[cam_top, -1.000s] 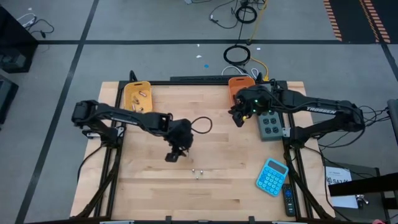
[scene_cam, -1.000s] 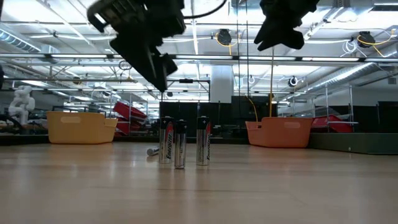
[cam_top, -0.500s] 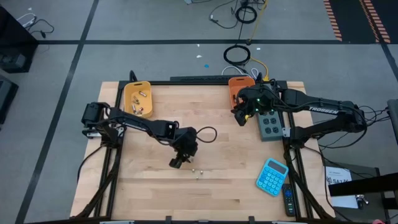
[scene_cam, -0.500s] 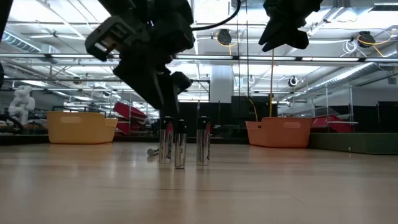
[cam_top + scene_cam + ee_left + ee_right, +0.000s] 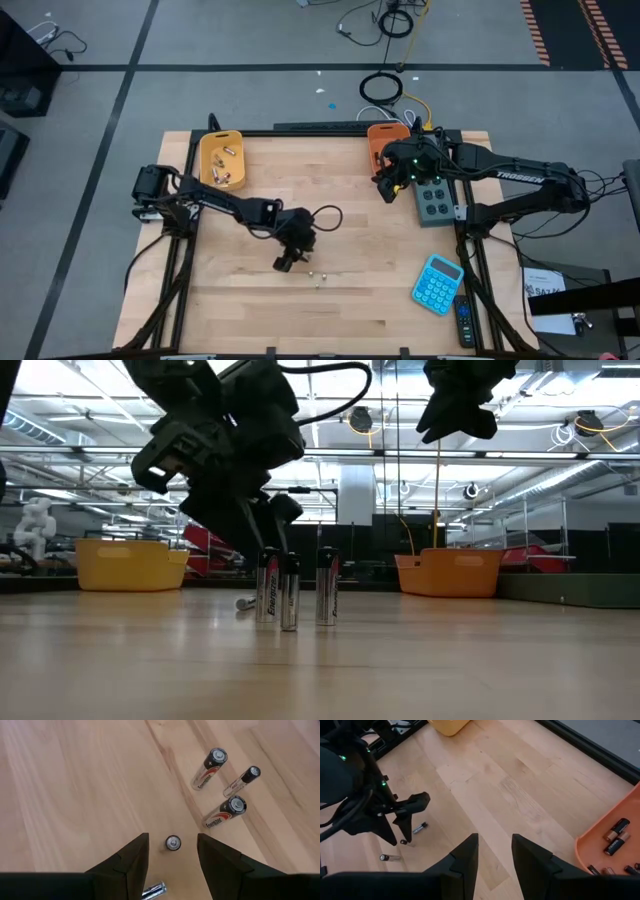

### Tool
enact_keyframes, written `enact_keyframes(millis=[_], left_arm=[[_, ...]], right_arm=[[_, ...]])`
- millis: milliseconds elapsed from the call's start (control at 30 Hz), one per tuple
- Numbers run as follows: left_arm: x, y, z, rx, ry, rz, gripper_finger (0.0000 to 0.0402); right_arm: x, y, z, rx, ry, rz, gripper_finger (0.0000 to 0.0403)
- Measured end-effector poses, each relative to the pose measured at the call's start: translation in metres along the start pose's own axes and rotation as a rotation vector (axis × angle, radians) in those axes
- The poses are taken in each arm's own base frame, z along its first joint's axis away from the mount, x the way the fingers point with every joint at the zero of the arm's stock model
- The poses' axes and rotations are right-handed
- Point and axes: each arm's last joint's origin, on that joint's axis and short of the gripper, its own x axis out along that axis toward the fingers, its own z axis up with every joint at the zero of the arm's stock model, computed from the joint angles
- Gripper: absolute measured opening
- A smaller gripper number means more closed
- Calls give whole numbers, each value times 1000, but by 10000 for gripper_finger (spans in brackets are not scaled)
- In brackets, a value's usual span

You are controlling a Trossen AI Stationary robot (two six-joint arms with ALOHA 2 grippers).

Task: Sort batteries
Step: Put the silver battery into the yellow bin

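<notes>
Several small silvery batteries (image 5: 317,276) stand upright in a loose group near the table's middle; in the low view they show as three upright cells (image 5: 289,592) with one lying battery (image 5: 244,603) beside them. My left gripper (image 5: 173,865) hangs open, low over the table and slanting down. One upright battery (image 5: 173,842) stands just ahead of its fingertips, in line with the gap, and a lying battery (image 5: 152,891) shows below it. My right gripper (image 5: 495,855) waits open and high beside the orange bin (image 5: 385,135), with nothing between its fingers.
A yellow bin (image 5: 221,160) with several batteries stands at the far left, and the orange bin (image 5: 615,835) at the far right also holds batteries. A grey power strip (image 5: 434,200) and a blue calculator (image 5: 437,283) lie along the right edge.
My left gripper has come down and a little toward the near edge, tipping more steeply, until its tips hang just beside the standing batteries. Its fingers have stayed open. The batteries have not moved.
</notes>
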Motion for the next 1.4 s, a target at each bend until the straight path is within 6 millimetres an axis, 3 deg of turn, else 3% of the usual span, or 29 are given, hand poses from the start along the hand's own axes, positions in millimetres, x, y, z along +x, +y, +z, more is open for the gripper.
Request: enact_keyframes(millis=[233, 733, 833, 967, 1033, 1200, 1400], left_arm=[[4, 0, -7, 11, -52, 9, 176], [39, 0, -19, -46, -54, -1, 173], [40, -2, -19, -38, -52, 20, 144], [40, -2, -19, -44, -42, 38, 41], [40, -2, -20, -71, -35, 36, 33], [32, 7, -21, -181, -31, 29, 33], [-12, 37, -12, -317, -138, 157, 33]], right_arm=[[0, 0, 0, 1, -1, -1, 109], [0, -1, -1, 14, 11, -6, 109], [0, -1, -1, 14, 12, -7, 109], [0, -1, -1, 14, 14, -8, 109], [0, -1, -1, 14, 15, -8, 109], [0, -1, -1, 10, 15, -9, 109], [0, -2, -1, 7, 4, -31, 109]])
